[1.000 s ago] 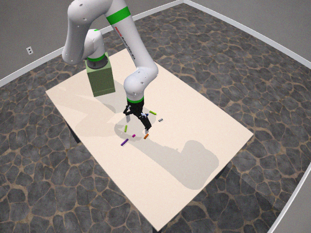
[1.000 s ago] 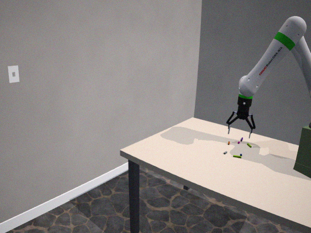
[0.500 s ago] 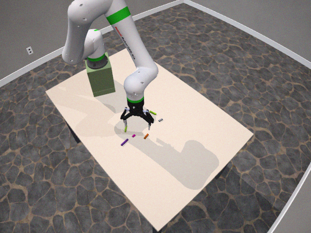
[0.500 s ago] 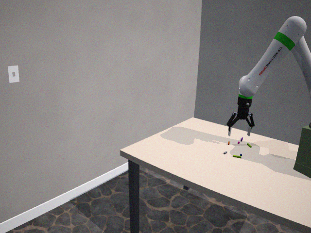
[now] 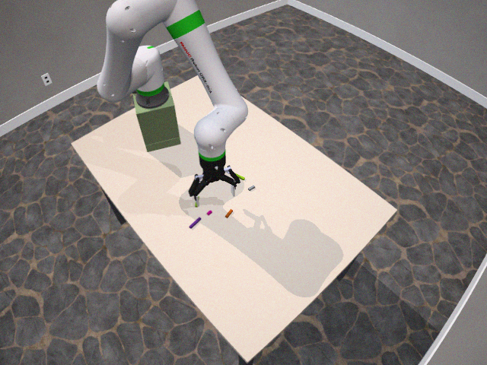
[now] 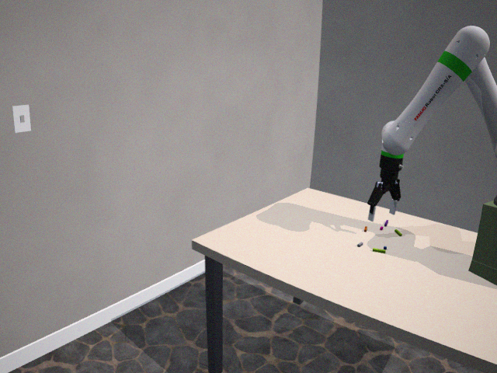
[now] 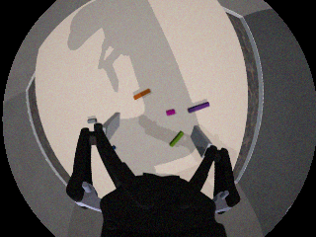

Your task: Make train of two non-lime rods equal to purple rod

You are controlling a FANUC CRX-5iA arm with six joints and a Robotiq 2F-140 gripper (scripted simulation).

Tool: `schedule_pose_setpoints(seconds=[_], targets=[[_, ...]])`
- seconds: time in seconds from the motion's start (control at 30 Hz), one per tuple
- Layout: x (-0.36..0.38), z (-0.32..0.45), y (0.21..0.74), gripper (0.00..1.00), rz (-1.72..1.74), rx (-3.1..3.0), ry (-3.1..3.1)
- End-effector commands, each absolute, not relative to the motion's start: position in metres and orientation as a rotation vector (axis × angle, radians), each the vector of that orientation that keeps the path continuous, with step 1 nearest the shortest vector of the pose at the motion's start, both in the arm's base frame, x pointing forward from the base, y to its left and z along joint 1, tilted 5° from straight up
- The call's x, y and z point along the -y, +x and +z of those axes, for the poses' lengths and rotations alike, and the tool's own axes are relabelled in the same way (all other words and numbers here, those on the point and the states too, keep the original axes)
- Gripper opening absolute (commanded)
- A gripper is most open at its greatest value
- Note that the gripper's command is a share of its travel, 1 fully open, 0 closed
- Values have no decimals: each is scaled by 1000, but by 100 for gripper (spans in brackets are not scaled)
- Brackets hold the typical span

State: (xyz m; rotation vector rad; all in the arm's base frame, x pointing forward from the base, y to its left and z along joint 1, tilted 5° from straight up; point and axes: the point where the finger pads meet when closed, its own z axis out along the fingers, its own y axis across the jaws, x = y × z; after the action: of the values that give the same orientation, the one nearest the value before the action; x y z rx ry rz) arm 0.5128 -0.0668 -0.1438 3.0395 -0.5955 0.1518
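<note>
My gripper (image 5: 214, 196) is wide open and empty, hovering above the table over the group of rods; it also shows in the side view (image 6: 382, 213) and the wrist view (image 7: 154, 129). The purple rod (image 5: 194, 222) (image 7: 197, 107) lies in front of it. The magenta rod (image 5: 209, 212) (image 7: 170, 113) lies just right of the purple one. The orange rod (image 5: 228, 213) (image 7: 142, 94) lies further right, apart from it. The grey rod (image 5: 251, 188) lies to the right of the gripper. A small blue rod (image 6: 384, 247) shows in the side view and the wrist view.
One lime rod (image 5: 240, 177) lies behind the right finger, another (image 7: 177, 138) lies by the left finger, mostly hidden in the overhead view. The arm's green base block (image 5: 157, 119) stands at the table's back left. All rods lie apart from each other.
</note>
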Motion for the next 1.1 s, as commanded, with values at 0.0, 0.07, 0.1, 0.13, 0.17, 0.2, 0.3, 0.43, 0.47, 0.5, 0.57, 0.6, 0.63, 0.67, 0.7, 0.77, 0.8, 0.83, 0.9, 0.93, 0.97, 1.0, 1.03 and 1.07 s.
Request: schedule_pose_setpoints(seconds=[0.0, 0.07, 0.1, 0.13, 0.17, 0.2, 0.3, 0.43, 0.47, 0.5, 0.57, 0.6, 0.63, 0.67, 0.7, 0.77, 0.8, 0.83, 0.9, 0.93, 0.97, 1.0, 1.03, 1.07], targets=[[67, -144, 513, 100, 129, 342, 3093], [67, -144, 513, 100, 128, 235, 3100], [67, -144, 513, 100, 127, 182, 3102], [67, -144, 513, 100, 126, 128, 3103], [67, -144, 513, 100, 126, 128, 3103], [67, -144, 513, 100, 126, 128, 3103], [67, -144, 513, 100, 124, 31, 3103], [67, -144, 513, 100, 124, 7, 3103], [67, -144, 513, 100, 124, 7, 3103], [67, -144, 513, 100, 124, 7, 3103], [67, -144, 513, 100, 124, 7, 3103], [67, -144, 513, 100, 124, 7, 3103], [67, -144, 513, 100, 124, 7, 3103], [67, -144, 513, 100, 124, 7, 3103], [67, -144, 513, 100, 124, 7, 3103], [67, -144, 513, 100, 124, 7, 3103], [67, -144, 513, 100, 124, 7, 3103], [67, -144, 513, 100, 124, 7, 3103], [67, -144, 513, 100, 124, 7, 3103], [67, -144, 513, 100, 124, 7, 3103], [67, -144, 513, 100, 124, 7, 3103], [67, -144, 513, 100, 124, 7, 3103], [67, -144, 513, 100, 124, 7, 3103], [67, -144, 513, 100, 124, 7, 3103]])
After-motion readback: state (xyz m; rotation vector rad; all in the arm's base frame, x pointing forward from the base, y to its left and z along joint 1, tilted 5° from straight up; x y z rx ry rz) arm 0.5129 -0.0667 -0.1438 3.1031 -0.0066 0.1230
